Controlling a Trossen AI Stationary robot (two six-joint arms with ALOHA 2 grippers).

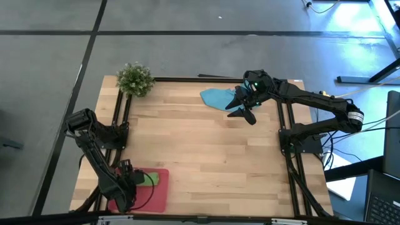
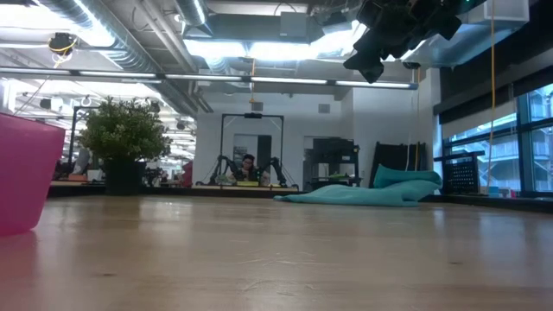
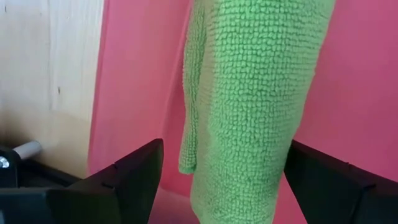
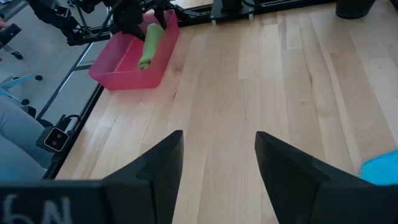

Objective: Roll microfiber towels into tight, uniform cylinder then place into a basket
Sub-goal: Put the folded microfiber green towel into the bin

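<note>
The lime green towel (image 3: 255, 106) lies rolled in the pinkish-red tray (image 1: 157, 197) at the table's near left; it also shows in the high view (image 1: 149, 179) and the right wrist view (image 4: 150, 42). My left gripper (image 3: 221, 180) is open over the tray, one finger on either side of the roll. The light blue towel (image 1: 217, 97) lies crumpled flat on the table at the far right, also in the low view (image 2: 363, 192). My right gripper (image 1: 242, 106) is open and empty in the air beside the blue towel, raised well above the table (image 2: 386, 39). My left gripper stands astride the green roll from above. One finger (image 3: 323, 180) overlaps the roll's edge (image 3: 283, 143) in the wrist view, and I cannot tell whether it touches. The roll rests on the tray's floor.
A small bushy green plant (image 1: 134, 79) stands at the far left corner. The bare wooden table top (image 1: 206, 156) stretches between tray and blue towel. Black frame rails (image 1: 119, 119) run along the table's left and right sides. People show in the room beyond the table.
</note>
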